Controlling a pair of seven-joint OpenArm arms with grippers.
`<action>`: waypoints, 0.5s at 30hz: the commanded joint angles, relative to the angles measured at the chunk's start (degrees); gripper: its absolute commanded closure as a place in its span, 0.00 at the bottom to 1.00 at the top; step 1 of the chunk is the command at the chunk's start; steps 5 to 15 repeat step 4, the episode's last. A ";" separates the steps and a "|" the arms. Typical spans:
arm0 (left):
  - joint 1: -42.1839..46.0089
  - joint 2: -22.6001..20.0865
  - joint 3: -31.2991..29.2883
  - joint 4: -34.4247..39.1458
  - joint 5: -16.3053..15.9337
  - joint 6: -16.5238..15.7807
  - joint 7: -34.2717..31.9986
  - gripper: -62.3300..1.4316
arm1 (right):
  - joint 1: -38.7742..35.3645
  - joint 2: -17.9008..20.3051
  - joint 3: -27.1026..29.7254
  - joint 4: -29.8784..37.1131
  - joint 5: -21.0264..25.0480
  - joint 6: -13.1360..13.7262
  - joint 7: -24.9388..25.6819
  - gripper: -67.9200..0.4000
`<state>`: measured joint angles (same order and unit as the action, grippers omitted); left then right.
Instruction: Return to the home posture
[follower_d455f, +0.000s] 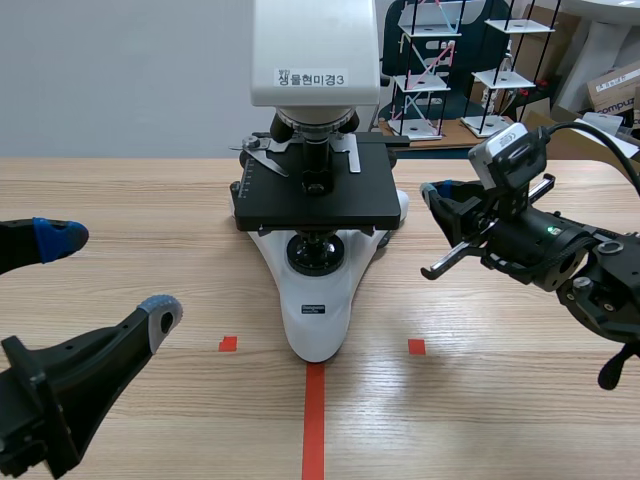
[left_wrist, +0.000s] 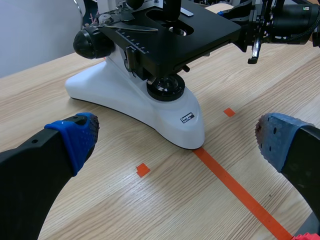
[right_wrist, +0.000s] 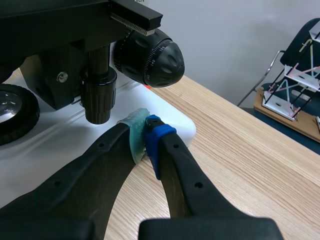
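Left arm: low, coming in from the near left corner. We note the left gripper (follower_d455f: 110, 275) with fingers spread wide and nothing between them, pointing across the table (follower_d455f: 520, 400) toward the microscope (follower_d455f: 318, 205). It is near the foot but apart from it.

Right arm: comes in from the right, raised to about stage height, wrist camera on top. The right gripper (right_wrist: 144, 134) has its pads pressed together on nothing. Its tip sits just beside the microscope's right side, below the black focus knob (right_wrist: 150, 57) and at the edge of the white base (right_wrist: 177, 127). We cannot tell whether the tip touches the base or stands just off it.

Counts: one microscope, upright at the table's middle. One long orange tape line (follower_d455f: 314, 420) runs from its foot toward the robot. Two small orange squares (follower_d455f: 228, 344) (follower_d455f: 416, 347) lie one on either side of that line.

Surface and room: light wood-grain tabletop. A plain pale wall (follower_d455f: 120, 70) stands behind at the left. At the right rear we see at least two wire racks (follower_d455f: 425, 70) (follower_d455f: 505, 70) with white shelves.
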<state>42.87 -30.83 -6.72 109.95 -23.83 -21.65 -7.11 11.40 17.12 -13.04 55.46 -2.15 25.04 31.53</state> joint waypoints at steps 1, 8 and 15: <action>-0.07 -0.33 -0.33 0.48 -0.42 -0.15 -0.94 0.00 | 0.98 0.33 0.09 1.05 0.79 -0.17 0.92 1.00; -0.07 -0.33 -0.33 0.48 -0.42 -0.15 -0.94 0.00 | 0.98 0.35 0.09 1.05 0.79 -0.17 0.79 1.00; -0.07 -0.33 -0.33 0.48 -0.42 -0.15 -0.94 0.00 | 0.98 0.35 0.09 1.05 0.79 -0.17 0.79 1.00</action>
